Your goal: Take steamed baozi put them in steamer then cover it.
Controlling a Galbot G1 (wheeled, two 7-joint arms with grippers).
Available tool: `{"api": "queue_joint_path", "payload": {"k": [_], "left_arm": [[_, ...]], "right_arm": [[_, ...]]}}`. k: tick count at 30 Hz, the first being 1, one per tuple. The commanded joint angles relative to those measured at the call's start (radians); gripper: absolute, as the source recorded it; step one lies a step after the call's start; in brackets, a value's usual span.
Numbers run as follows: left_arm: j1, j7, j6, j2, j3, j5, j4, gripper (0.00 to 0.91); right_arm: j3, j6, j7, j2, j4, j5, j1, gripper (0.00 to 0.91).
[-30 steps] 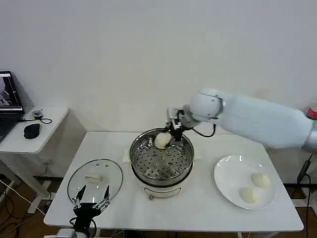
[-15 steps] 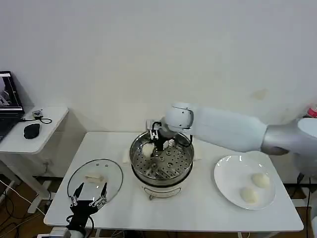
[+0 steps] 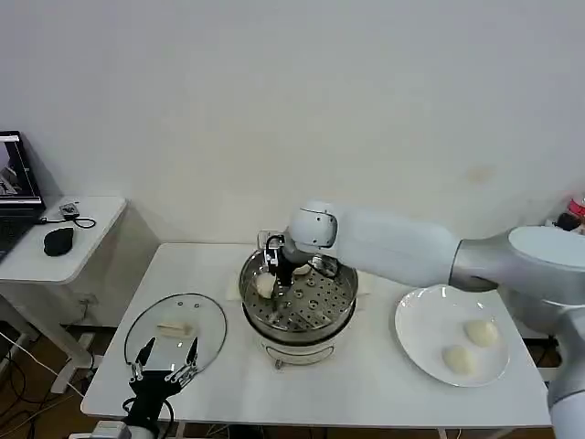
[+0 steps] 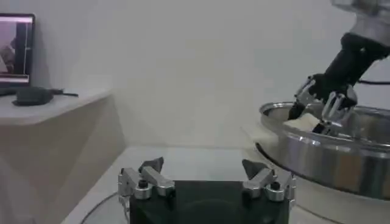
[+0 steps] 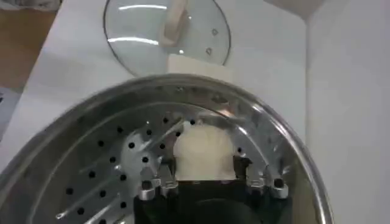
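I've got the right gripper (image 3: pixel 269 276) clamped on a baozi (image 5: pixel 204 148), low inside the steamer (image 3: pixel 338 315) at frame centre, just over its left-side tray. Release goes straight down. Left gripper (image 3: pixel 164 361) idles with jaws open, lower left, by the lid (image 3: pixel 175 327).

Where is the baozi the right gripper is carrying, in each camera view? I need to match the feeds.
Head view: the held baozi sits low at the steamer's left inner side, in the right gripper.
Left wrist view: the baozi peeks above the steamer's rim.
Right wrist view: it is between the fingers, over the perforated tray.
Shared landmark: the steamer's shiny rim.
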Motion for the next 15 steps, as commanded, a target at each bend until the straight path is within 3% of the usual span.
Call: {"api": "queue_joint_path", "payload": {"k": [1,8,11,15], "left_arm": [[0.001,0.001,0.0,0.001,-0.002,0.003,0.0,0.907],[0.0,0.002,0.002,0.006,0.017,0.003,0.008,0.907],[-0.002,0.003,0.003,0.013,0.02,0.003,0.011,0.907],[-0.006,0.003,0.003,0.026,0.021,0.003,0.014,0.907]], "right_arm": [[0.0,0.002,0.0,0.014,-0.015,-0.013,-0.011,0.907],[0.028,-0.006,-0.008,-0.121,0.117,0.045,0.091,0.907],[0.039,-0.007,-0.006,-0.221,0.193,0.049,0.118,0.907],[0.041,0.01,-0.041,-0.437,0.354,0.028,0.18,0.907]]}}
